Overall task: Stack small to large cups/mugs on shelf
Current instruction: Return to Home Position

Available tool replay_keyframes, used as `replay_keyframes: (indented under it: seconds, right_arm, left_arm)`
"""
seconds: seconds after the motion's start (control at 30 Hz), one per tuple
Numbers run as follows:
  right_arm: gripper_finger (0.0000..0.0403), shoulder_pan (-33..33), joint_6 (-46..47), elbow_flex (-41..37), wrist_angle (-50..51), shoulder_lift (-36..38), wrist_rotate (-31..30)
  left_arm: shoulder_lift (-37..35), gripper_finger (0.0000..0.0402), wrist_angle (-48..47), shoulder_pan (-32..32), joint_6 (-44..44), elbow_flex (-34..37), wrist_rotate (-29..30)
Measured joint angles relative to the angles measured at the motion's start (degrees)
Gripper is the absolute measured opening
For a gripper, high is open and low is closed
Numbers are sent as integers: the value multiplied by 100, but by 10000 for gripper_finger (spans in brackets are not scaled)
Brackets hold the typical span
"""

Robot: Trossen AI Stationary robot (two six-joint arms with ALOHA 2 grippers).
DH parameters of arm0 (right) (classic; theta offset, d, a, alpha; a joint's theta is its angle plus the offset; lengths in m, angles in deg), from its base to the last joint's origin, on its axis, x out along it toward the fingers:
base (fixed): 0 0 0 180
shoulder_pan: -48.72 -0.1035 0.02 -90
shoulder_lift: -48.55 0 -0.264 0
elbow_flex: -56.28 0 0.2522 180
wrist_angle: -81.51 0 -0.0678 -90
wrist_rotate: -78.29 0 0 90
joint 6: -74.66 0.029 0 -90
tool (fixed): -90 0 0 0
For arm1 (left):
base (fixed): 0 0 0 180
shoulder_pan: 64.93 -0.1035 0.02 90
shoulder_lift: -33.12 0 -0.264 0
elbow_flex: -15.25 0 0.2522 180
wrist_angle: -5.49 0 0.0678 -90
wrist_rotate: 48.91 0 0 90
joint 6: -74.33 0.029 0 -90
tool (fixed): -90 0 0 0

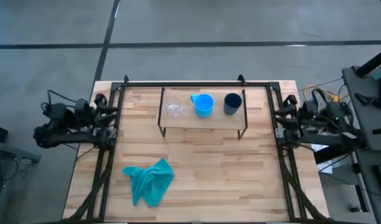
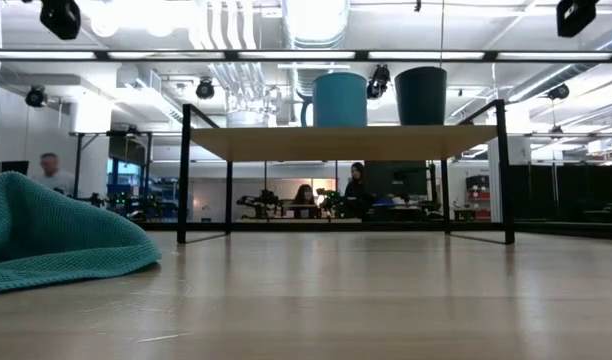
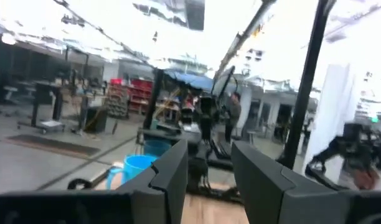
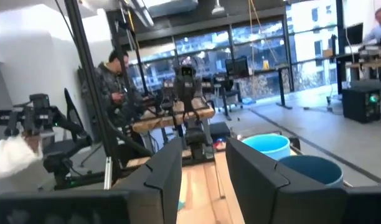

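Clear cup (image 1: 174,107), blue mug (image 1: 204,104) and navy cup (image 1: 233,102) line the shelf (image 1: 193,123). Left hand (image 3: 209,186) and right hand (image 4: 206,180), parted and empty, sit at the side edges of the table (image 1: 203,180). Stacking the cups is still left.

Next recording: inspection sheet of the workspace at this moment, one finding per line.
Surface: wooden table, carrying the shelf.
Job's things: clear cup, blue mug and dark navy cup stand upright in a row on the shelf, in that order from the left arm's side.
Clutter: teal cloth crumpled on the table, apart from the shelf, toward the left arm's side.
Grippers: left gripper open at the table's left edge; right gripper open at the right edge; both hold nothing.
Cables: loose cables by the right arm's base, off the table.
Surroundings: people in the room behind.
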Motion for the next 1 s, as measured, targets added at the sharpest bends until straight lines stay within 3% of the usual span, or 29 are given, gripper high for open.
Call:
replay_keyframes:
  seconds: [0.1,0.6,1.0]
  right_arm:
    - [124,0,-2,-242,-235,124,2]
    - [122,0,267,-809,-353,94,13]
    - [129,0,871,-1708,-809,113,15]
  left_arm:
    - [47,112,-44,0,-5,137,-98]
    - [-8,112,2073,-2,-355,1667,-261]
    - [-7,112,2661,0,-474,2078,-264]
